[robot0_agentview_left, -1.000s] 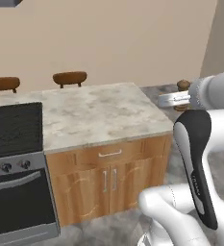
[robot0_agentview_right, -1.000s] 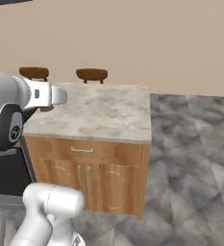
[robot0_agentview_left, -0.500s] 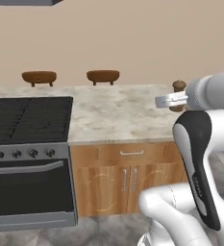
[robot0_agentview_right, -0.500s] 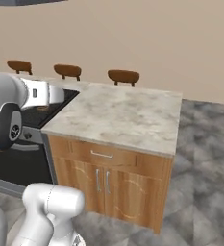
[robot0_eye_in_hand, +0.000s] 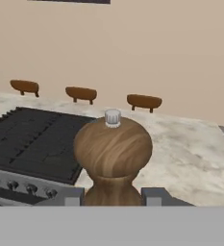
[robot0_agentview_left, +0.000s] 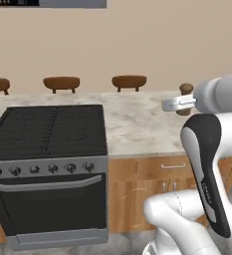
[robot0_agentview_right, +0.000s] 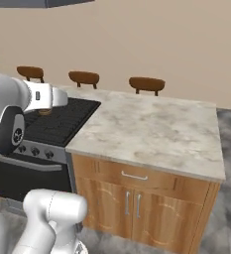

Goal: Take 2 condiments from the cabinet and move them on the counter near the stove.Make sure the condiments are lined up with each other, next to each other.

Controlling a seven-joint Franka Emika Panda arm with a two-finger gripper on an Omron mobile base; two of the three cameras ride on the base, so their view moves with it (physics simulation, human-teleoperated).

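I see the hand pinching one wooden pepper mill, light brown with a small silver knob on top. Its two dark fingertips press on the lower body of the mill from both sides, and the mill stands upright between them. In the left base view the round top of the same mill shows just behind the white wrist, raised above the table. I count only one condiment in the pictures.

Below the hand and beyond it lies the beige marbled stone table. To the left of the hand, seen from the hand view, is the one black grated stove, touching the table's edge. On its steel front I count six round knobs in the left base view, and one long bar handle under them.

Beyond the table, by the plain beige wall, I count three brown stool seats in a row. Under the table top there is one drawer front with a small silver pull, and below it two wooden doors, each with a vertical silver handle. The floor at the far side is grey stone.
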